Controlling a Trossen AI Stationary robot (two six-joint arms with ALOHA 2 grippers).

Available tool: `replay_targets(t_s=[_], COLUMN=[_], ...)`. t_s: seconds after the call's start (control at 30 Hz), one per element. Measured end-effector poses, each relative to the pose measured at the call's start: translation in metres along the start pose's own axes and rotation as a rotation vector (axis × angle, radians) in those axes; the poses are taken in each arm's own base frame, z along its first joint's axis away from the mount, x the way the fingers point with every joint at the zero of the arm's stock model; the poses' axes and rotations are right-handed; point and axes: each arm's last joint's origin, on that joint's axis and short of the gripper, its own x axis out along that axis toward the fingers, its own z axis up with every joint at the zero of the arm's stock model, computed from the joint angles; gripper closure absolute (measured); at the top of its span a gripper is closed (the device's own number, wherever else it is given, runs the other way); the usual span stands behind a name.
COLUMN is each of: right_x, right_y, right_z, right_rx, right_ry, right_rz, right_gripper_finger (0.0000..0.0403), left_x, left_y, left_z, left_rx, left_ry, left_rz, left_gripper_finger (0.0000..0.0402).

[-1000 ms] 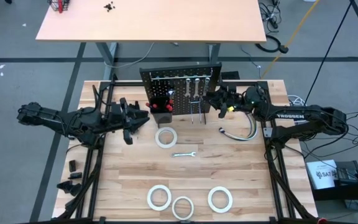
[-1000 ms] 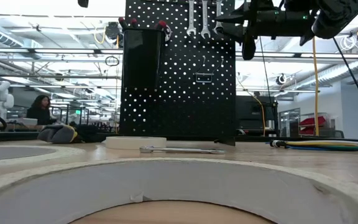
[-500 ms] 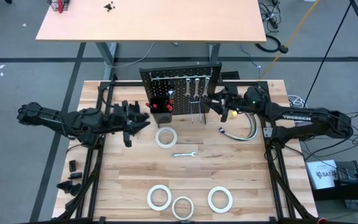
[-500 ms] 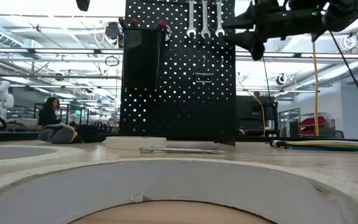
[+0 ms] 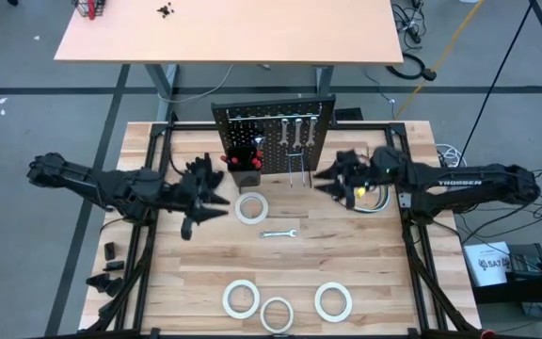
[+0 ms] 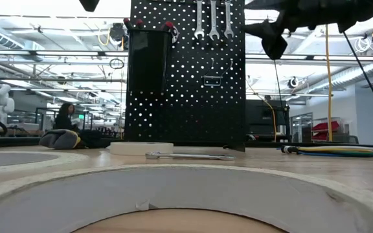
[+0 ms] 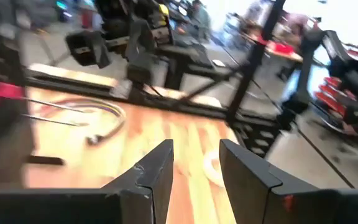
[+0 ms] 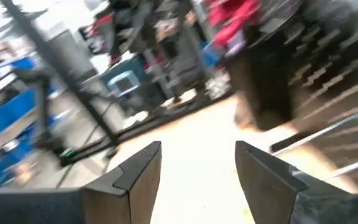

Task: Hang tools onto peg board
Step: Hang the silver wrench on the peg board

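Low view shows 3 wrenches (image 6: 213, 18) hanging on the peg board (image 6: 186, 97).

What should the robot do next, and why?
Probably lower the open, empty right gripper toward the small silver wrench lying on the wooden table. Three silver wrenches already hang on the upright black perforated peg board, while this one lies loose near it.

both wrist views are motion-blurred; in the low view the peg board (image 6: 186, 77) top is cut off.
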Motion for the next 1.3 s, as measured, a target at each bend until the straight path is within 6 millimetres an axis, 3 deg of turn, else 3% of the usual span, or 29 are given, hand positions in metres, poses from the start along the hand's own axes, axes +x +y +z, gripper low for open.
replay_targets(t_s=[0.37, 0.6, 0.8, 0.93, 1.13, 1.3], right_x=[0.036, 0.064, 0.088, 0.097, 0.102, 0.103], right_y=[0.056, 0.076, 0.070, 0.058, 0.047, 0.047], right_z=[-0.064, -0.109, -0.150, -0.172, -0.182, -0.183], right_rx=[0.104, 0.091, 0.067, 0.046, 0.033, 0.036], right_ry=[0.214, 0.250, 0.264, 0.268, 0.190, 0.159], right_rz=[0.094, 0.150, 0.148, 0.035, -0.147, -0.153], right_gripper_finger=[0.0206, 0.0206, 0.0206, 0.0206, 0.0206, 0.0207], left_x=[0.046, 0.080, 0.105, 0.117, 0.141, 0.148], left_y=[-0.026, -0.027, -0.021, -0.015, -0.002, 0.012], left_z=[-0.045, -0.085, -0.124, -0.146, -0.166, -0.177], left_rx=[0.050, 0.092, 0.135, 0.188, 0.201, 0.189], left_ry=[0.265, 0.433, 0.576, 0.616, 0.559, 0.585], left_rz=[-0.102, -0.037, 0.052, 0.163, 0.230, 0.278], left_gripper_finger=[0.0269, 0.0269, 0.0269, 0.0269, 0.0286, 0.0355])
